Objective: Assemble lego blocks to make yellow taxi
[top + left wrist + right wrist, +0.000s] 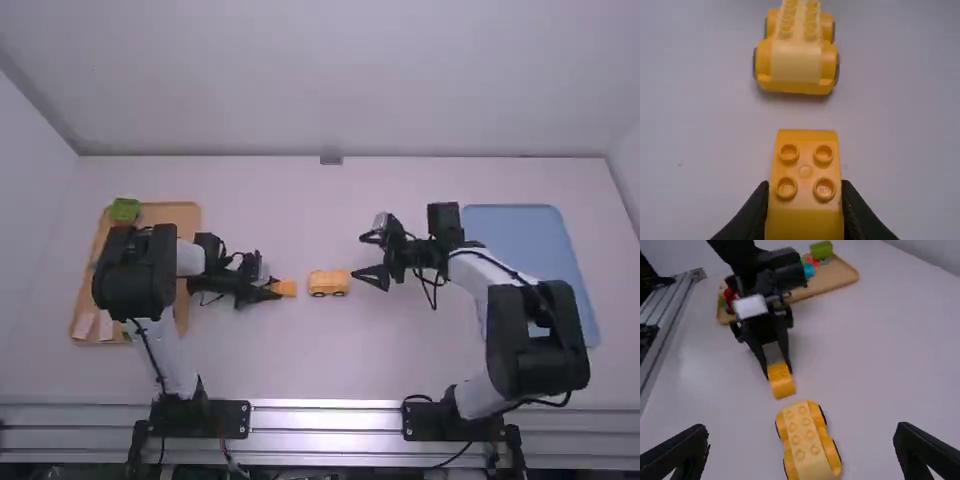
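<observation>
- Your left gripper (273,290) is closed on a yellow block (805,212), one finger at each side of it.
- On this block you can see four studs (823,154); on some of them there are small raised marks, too small for reading.
- The yellow car base (329,283) stands upright on the white table (330,350), between your two grippers, near the held block but apart from it.
- Your right gripper (366,257) is wide open and empty, near the car base.
- The wooden tray (170,213) is at left, the blue tray (515,235) at right.
</observation>
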